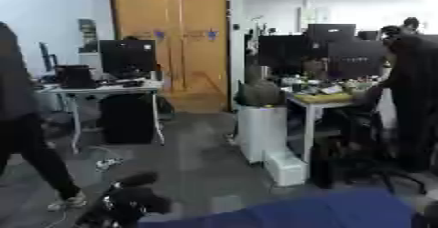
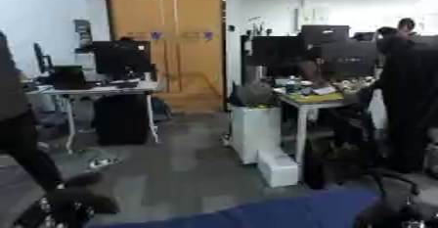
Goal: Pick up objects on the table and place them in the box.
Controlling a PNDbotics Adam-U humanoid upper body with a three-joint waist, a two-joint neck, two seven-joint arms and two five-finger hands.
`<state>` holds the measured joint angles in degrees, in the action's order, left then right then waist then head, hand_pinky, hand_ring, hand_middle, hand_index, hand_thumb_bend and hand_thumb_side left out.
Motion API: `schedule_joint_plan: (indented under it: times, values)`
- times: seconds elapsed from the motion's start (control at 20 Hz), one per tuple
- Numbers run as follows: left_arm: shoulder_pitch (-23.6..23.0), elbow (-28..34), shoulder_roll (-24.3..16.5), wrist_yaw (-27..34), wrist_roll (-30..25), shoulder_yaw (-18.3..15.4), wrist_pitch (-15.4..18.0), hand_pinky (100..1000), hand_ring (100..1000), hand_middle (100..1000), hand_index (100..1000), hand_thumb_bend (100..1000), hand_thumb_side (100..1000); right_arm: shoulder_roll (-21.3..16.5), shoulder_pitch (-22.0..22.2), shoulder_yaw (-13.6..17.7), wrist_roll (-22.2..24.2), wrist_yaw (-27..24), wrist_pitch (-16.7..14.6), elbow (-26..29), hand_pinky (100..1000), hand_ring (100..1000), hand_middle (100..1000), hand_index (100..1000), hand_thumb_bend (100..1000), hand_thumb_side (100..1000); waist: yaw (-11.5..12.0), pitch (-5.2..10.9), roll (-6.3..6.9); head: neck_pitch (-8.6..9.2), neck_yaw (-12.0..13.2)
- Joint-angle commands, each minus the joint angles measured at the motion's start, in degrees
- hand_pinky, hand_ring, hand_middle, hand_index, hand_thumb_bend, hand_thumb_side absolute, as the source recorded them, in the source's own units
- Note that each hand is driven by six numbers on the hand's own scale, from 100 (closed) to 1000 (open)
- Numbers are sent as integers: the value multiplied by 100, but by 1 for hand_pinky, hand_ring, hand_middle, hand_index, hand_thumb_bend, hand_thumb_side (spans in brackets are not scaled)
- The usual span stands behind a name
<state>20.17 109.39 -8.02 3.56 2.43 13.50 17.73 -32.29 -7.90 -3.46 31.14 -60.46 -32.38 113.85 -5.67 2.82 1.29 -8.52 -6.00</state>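
1. The robot's left hand (image 1: pixel 128 205) shows as a blurred black shape at the lower left; whether its fingers are apart or together cannot be told.
2. The right hand shows partly at the lower right corner.
3. A blue surface (image 1: pixel 342 210), perhaps the table's edge, crosses the lower right.
4. No objects or box appear; the head faces an office with desks (image 1: pixel 102 91) and monitors (image 1: pixel 329 34).

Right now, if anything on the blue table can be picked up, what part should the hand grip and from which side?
No grip can be chosen yet. Only a strip of the blue table shows at the bottom edge, with no object or box in view; the head faces the office. The left hand shows blurred at lower left. Tilt the head down first.
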Motion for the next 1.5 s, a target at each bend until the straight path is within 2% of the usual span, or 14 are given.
schedule_joint_plan:
  times: [0.05, 0.2, 0.25, 0.3, 0.35, 0.4, 0.45, 0.55, 0.7, 0.8, 1.05, 1.15, 1.3, 1.5]
  values:
    - [77, 103, -3, -74, -64, -11, 14, 882, 900, 1000, 843, 472, 952, -104, -24, 50, 379, -133, -438, 74, 786, 834, 814, 786, 100, 1000, 7, 42, -28, -22, 13]
    - [74, 101, -6, -92, -82, -13, 40, 867, 898, 1000, 837, 471, 947, -113, -34, 47, 344, -229, -456, 74, 682, 763, 772, 747, 100, 1000, 5, 44, -28, -35, 17]
    - [74, 97, -7, -100, -83, -12, 42, 832, 859, 1000, 816, 473, 949, -119, -37, 42, 378, -225, -436, 74, 426, 536, 536, 588, 100, 1000, 5, 44, -28, -32, 19]
    - [74, 92, -6, -110, -85, -13, 40, 805, 827, 1000, 799, 475, 948, -124, -37, 33, 438, -202, -397, 74, 310, 448, 438, 516, 100, 1000, 7, 44, -28, -28, 25]
    - [74, 89, -5, -120, -82, -16, 37, 664, 653, 904, 722, 478, 935, -122, -36, 31, 492, -186, -368, 74, 180, 325, 296, 415, 100, 1000, 7, 45, -28, -25, 42]
    - [73, 89, 1, -115, -54, -25, 38, 576, 563, 838, 683, 475, 930, -121, -33, 34, 541, -165, -348, 74, 114, 269, 238, 369, 100, 1000, 9, 45, -28, -21, 84]
    - [73, 89, 3, -103, -26, -26, 40, 402, 409, 680, 588, 467, 917, -116, -29, 37, 562, -163, -340, 74, 100, 173, 130, 275, 100, 1000, 10, 45, -28, -23, 123]
    - [73, 91, 7, -48, 20, -20, 46, 213, 237, 504, 478, 432, 902, -108, -21, 44, 508, -219, -343, 74, 100, 100, 100, 177, 100, 1000, 10, 46, -28, -41, 212]
    - [70, 96, 5, 24, 81, -27, 70, 100, 114, 393, 386, 383, 889, -105, -15, 67, 285, -376, -373, 74, 100, 100, 100, 146, 100, 1000, 6, 49, -27, -162, 339]
    - [72, 83, 3, 36, 114, -30, 64, 100, 136, 415, 402, 378, 863, -112, -14, 88, 170, -432, -390, 74, 100, 100, 100, 148, 100, 1000, 3, 51, -26, -299, 346]
    - [101, -20, -4, -124, 12, -19, -58, 298, 313, 588, 520, 394, 885, -126, 7, 147, -27, -459, -422, 74, 100, 100, 100, 158, 100, 1000, -36, 52, -20, -809, 348]
    - [120, -122, -57, -330, -18, -63, -132, 344, 356, 625, 550, 395, 893, -134, 22, 187, -152, -453, -413, 74, 100, 100, 100, 159, 100, 1000, -59, 65, -10, -1232, 545]
    - [266, -420, -281, -901, -39, -167, -269, 394, 400, 650, 595, 394, 889, -160, 40, 239, -340, -425, -384, 74, 100, 100, 100, 160, 100, 1000, -93, 101, 27, -1928, 1113]
    - [656, -1116, -698, -1801, -149, -215, -342, 466, 477, 709, 653, 378, 880, -176, 53, 268, -506, -360, -352, 74, 100, 100, 100, 167, 100, 1000, -130, 115, 69, -2359, 1487]
